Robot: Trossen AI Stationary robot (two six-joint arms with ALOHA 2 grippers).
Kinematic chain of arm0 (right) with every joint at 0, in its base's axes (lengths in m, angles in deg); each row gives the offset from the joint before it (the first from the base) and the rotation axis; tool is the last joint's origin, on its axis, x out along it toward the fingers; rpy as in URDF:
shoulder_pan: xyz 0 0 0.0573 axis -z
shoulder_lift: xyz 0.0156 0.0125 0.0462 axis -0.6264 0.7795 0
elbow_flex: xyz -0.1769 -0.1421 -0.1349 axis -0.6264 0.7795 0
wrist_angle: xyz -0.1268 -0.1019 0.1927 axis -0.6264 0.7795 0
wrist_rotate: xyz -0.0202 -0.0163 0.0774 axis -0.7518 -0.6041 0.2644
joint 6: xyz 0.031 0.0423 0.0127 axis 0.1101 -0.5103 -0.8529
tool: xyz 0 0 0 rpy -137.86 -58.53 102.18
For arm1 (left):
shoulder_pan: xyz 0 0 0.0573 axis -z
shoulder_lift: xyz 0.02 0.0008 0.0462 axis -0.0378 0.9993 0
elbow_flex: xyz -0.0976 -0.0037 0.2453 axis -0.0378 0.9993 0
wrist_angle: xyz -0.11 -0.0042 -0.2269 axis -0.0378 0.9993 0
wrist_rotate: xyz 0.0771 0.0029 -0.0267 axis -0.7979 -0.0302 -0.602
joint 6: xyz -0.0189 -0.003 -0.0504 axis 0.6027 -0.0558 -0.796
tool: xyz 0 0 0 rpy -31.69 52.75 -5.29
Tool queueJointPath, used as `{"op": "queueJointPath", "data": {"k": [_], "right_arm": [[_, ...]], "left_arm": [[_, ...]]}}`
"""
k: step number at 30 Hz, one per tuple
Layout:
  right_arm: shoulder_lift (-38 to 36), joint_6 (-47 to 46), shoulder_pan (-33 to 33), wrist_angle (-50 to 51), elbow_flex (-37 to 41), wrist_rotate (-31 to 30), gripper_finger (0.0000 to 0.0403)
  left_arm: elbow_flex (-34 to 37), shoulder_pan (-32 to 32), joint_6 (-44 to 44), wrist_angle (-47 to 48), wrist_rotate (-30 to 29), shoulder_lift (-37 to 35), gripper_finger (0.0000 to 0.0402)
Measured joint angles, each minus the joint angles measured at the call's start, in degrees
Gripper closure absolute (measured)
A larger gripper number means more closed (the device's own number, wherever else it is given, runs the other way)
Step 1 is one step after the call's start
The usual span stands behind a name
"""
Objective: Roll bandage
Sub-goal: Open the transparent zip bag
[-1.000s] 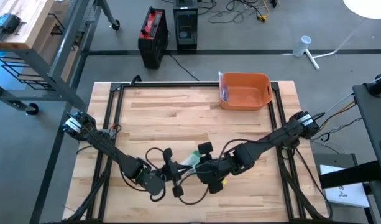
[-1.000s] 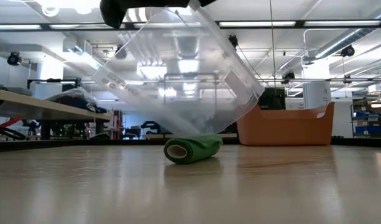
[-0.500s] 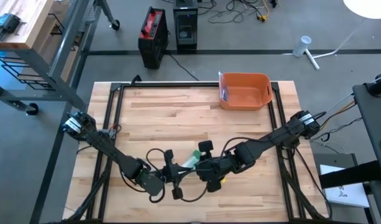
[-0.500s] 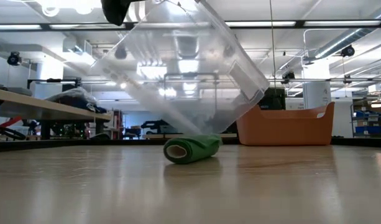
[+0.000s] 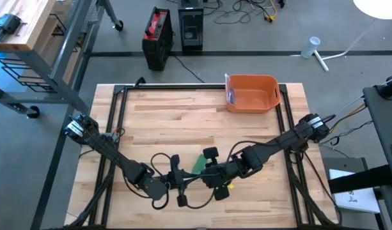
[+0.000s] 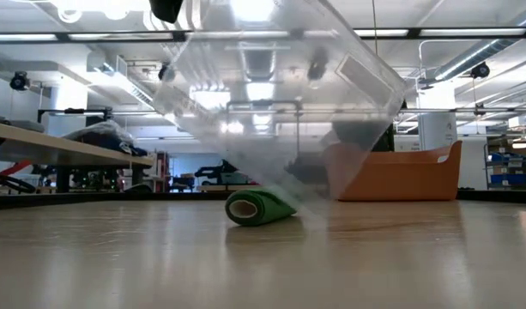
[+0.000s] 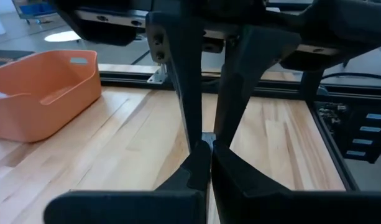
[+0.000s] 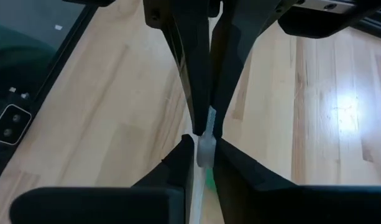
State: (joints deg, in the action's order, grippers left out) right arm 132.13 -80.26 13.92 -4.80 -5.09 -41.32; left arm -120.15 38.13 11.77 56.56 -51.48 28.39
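so the green bandage roll (image 5: 199,162) lies on the table (image 5: 183,115) between both grippers, long axis running diagonally; right gripper (image 5: 216,182) just beside it, pinched on the clear plastic bag's (image 6: 271,94) edge; left gripper (image 5: 181,185) clamped shut on the bag's edge.

Bright, even overhead lighting from ceiling strip lights (image 6: 468,34), with a glare spot on the wooden table (image 8: 345,102), soft shadows, and blurred dark fingers (image 7: 202,168) close to the wrist cameras.
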Motion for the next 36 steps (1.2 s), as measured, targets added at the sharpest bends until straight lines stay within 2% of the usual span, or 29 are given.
{"op": "queueJointPath", "data": {"k": [5,13,21,28,36], "right_arm": [[0.04,0.00,0.00,-0.05,0.02,0.00,0.0352],[0.04,0.00,0.00,0.07,0.02,0.00,0.0383],[0.04,-1.49,0.00,2.37,0.02,-0.22,0.0365],[0.04,-2.60,0.00,4.61,0.02,-0.17,0.0377],[0.08,-4.80,-0.02,10.90,0.17,0.19,0.0366]], "left_arm": [[0.02,0.00,0.00,0.00,0.00,0.00,0.0401],[0.07,0.00,0.00,0.07,0.02,0.00,0.0401],[-0.04,-0.03,1.38,0.61,-0.37,-0.42,0.0401],[-0.17,0.09,1.73,0.70,-0.50,-0.84,0.0401],[-0.33,1.08,3.28,1.25,-2.04,-2.87,0.0401]]}}
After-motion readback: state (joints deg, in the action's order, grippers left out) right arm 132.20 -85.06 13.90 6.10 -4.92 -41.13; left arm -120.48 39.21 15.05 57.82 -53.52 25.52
